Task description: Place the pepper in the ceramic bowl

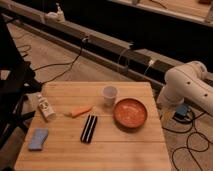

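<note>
The pepper (80,111) is small, slender and orange, with a pale stem end pointing left. It lies on the wooden table (125,155), left of centre. The ceramic bowl (130,113) is wide, shallow and orange-red, and stands empty on the table's right side, about a hand's width right of the pepper. The robot's white arm (187,82) bends beside the table's right edge, past the bowl. My gripper is out of view; only the arm's links show.
A small translucent white cup (109,95) stands between pepper and bowl, slightly further back. A black ribbed bar (89,128) lies in front of the pepper. A white bottle (46,107) and a blue sponge (38,139) are at the left. Cables run across the floor at right.
</note>
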